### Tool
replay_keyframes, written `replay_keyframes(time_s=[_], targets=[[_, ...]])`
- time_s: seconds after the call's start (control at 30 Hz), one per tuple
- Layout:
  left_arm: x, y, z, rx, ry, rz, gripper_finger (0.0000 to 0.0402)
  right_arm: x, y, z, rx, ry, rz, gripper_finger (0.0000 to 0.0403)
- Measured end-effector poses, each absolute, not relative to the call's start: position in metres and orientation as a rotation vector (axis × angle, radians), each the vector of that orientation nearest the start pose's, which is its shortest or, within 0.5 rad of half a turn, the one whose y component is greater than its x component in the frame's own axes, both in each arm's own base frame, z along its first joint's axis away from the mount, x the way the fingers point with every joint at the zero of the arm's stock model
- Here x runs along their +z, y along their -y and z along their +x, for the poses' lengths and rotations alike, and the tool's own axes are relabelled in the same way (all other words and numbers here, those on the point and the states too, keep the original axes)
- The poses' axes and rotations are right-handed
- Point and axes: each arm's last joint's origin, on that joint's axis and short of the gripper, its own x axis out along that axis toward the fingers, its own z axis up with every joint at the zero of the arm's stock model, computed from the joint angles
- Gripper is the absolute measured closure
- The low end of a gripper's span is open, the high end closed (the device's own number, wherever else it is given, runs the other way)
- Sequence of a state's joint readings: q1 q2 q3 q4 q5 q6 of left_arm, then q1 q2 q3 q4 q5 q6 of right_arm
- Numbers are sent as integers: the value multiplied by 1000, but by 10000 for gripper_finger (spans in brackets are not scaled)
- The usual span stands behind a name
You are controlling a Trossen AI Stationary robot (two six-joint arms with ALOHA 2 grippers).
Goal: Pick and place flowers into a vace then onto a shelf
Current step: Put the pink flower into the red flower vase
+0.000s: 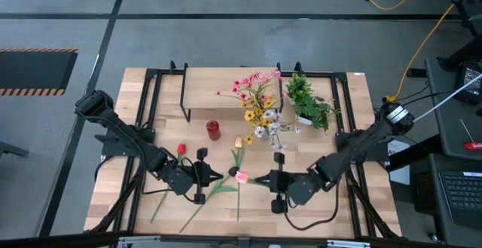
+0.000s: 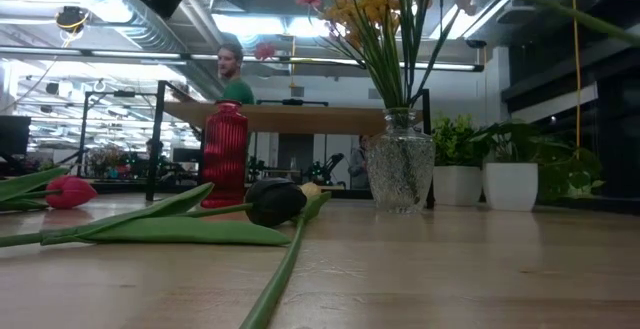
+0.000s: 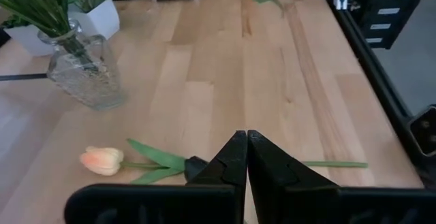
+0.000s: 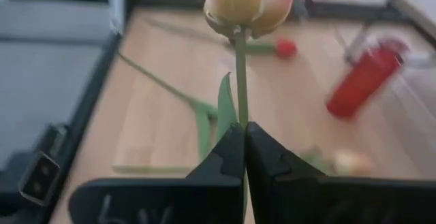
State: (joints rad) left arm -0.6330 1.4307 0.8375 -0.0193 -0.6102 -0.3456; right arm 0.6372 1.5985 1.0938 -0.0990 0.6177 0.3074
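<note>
the right gripper [image 4: 244,132] is pinched tight on the stem of a pink-and-peach tulip [image 4: 248,5], its bloom standing up past the fingertips, near the middle of the table's [image 1: 361,203] near half. the left gripper [image 3: 246,142] is closed too, fingers pressed together over the bare wood with nothing between them as far as i can see, just beside a peach tulip [image 3: 102,160] lying flat with its green leaves. the glass vase [image 1: 277,136], already stuffed with blooms, stands further back and a little right of centre, in front of the shelf [image 1: 226,86], with a red vase [image 1: 213,130] to its left. the job now looks like carrying this stem to a vase: keep the grip firm and low on the stem, lift high enough that the tail clears the flowers lying on the table, then come in from above so the stem drops between the ones already there. a thin stem can swivel in the fingers, so slow and steady.
</note>
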Motion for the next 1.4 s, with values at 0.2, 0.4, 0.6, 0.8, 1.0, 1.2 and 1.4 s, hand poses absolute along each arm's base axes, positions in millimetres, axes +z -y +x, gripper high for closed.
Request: replay_keyframes(time_s=[0.2, 0.4, 0.6, 0.8, 1.0, 1.2, 1.4], targets=[[226, 167, 244, 34, -486, 46, 395, 237, -180, 282, 73, -261, -57, 403], [232, 165, 250, 50, -416, 58, 394, 225, -162, 276, 132, -68, -132, 403], [236, 153, 258, 146, -370, 84, 365, 224, -146, 277, 128, 55, -198, 403], [236, 145, 263, 171, -373, 75, 292, 225, -139, 281, 250, 81, -212, 403], [241, 138, 269, 203, -320, 34, 213, 232, -136, 282, 237, 146, -207, 403], [244, 136, 272, 186, -296, 20, 180, 239, -136, 281, 222, 227, -238, 403], [229, 141, 283, 173, -308, 75, 178, 245, -135, 282, 205, 271, -275, 403]])
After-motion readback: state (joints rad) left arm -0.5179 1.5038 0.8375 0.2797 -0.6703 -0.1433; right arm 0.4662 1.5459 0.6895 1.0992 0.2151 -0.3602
